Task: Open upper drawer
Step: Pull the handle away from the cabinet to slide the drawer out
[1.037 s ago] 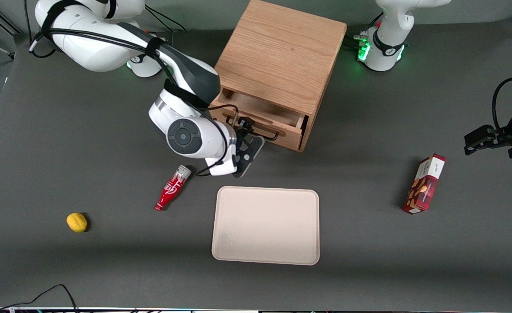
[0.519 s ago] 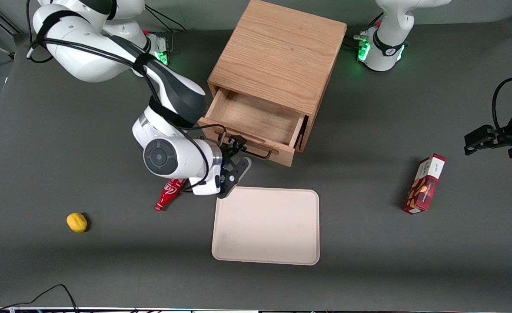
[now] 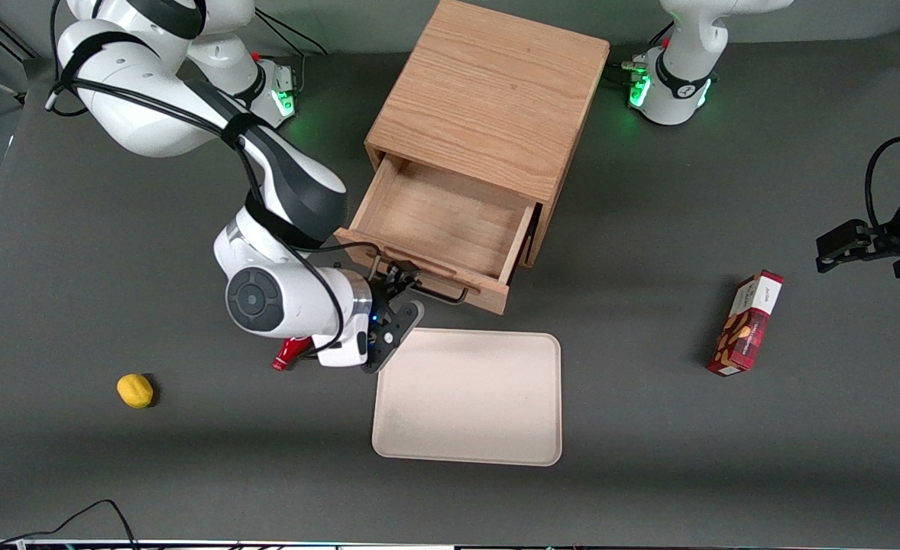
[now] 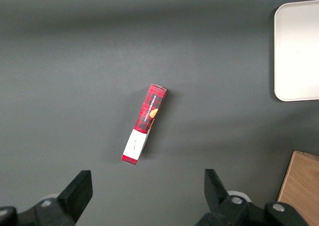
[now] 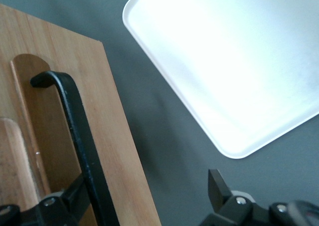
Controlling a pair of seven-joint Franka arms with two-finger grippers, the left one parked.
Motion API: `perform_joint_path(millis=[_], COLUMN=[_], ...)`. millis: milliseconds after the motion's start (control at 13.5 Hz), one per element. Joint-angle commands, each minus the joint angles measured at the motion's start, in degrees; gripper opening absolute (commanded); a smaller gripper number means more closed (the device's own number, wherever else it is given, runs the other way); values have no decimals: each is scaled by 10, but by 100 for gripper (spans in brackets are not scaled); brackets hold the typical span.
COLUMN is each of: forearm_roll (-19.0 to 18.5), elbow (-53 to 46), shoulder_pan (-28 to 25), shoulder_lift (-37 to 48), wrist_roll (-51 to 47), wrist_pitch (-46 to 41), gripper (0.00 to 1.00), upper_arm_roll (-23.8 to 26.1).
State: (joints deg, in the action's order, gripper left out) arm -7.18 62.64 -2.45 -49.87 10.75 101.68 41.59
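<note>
A boxy light-oak cabinet (image 3: 488,99) stands at the middle of the edge of the dark grey desk (image 3: 649,473) farthest from the front camera. Its upper drawer (image 3: 450,221) is pulled well out toward the front camera, showing a bare wooden floor inside. A thin black wire bar handle (image 3: 441,288) runs across the drawer's front panel.

The right arm's black two-finger gripper (image 3: 398,281) sits at that handle, at the end nearer the working arm. The wrist view shows the jaws spread wide apart – the black bar (image 5: 75,131) passes between them and lies against one finger (image 5: 65,201), while the other finger (image 5: 217,183) stands clear of it over the grey desk.

A pale beige rounded plastic tray (image 3: 467,397) lies on the desk just in front of the drawer, nearer the front camera. A small red bottle (image 3: 288,353) lies beside the tray, mostly hidden under the arm's white wrist. A small yellow lemon-like fruit (image 3: 135,390) rests farther toward the working arm's end. A red patterned carton (image 3: 746,322) lies toward the parked arm's end – well apart from the tray.
</note>
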Motion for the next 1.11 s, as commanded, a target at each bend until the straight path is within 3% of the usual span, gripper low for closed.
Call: perform_joint_path(millis=[0, 1037], forearm_roll=[-15, -15], elbow=[-61, -112], shoulder_pan=[-17, -17], shoulder_lift=[-36, -48], wrist_roll=[17, 76], wrist_pitch=[-1, 18], gripper=[100, 100], upper_arm_roll=[-7, -60])
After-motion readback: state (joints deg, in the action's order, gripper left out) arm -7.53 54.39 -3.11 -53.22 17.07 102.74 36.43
